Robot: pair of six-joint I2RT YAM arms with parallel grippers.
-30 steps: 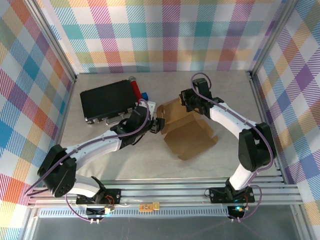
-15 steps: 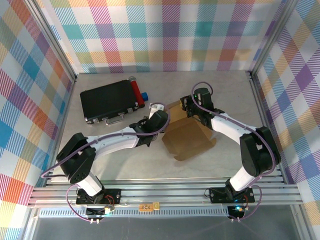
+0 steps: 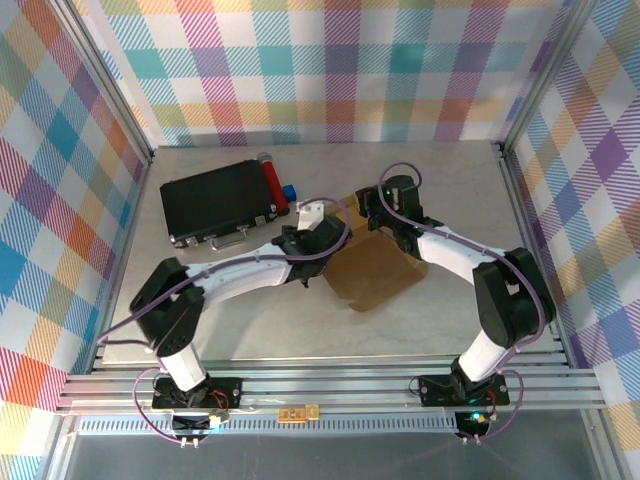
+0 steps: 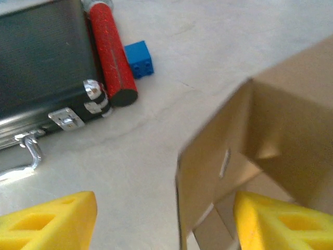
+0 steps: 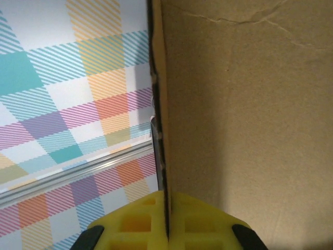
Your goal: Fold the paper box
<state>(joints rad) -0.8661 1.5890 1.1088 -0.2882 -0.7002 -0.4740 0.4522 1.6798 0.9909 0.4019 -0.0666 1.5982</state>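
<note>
So the paper box (image 3: pixel 375 272) was sitting mid-desk between the two arms, just right of the black case (image 3: pixel 218 205), which had the red roll (image 3: pixel 272 180) and a little blue brick (image 3: pixel 289 192) next to it. It looked half-formed to me. The base was flat on the desk (image 3: pixel 450 320) and at least one side panel was standing up.

The right fingers (image 5: pixel 138 224) were clamped tight on the thin edge of a cardboard panel, at the far side of the box going by the overhead view. The left fingers (image 4: pixel 52 219) were spread wide with nothing gripped. In the wrist view a standing flap (image 4: pixel 218 156) sat in the gap, a little nearer the right-hand finger. I couldn't tell if it was touching.

What worried me was that the flap was a little off-centre in that gap. If the left fingers closed from there, one finger would probably reach it first and shove it over instead of pinching it. That could crease the board off its fold line.

Also, the right fingers were the only thing anchoring the box, and only by an edge. A sideways push from the left could slide the whole box across the desk, or twist the held panel and bend it. The black case was also near enough that a wide swing of the left arm might clip it.
</note>
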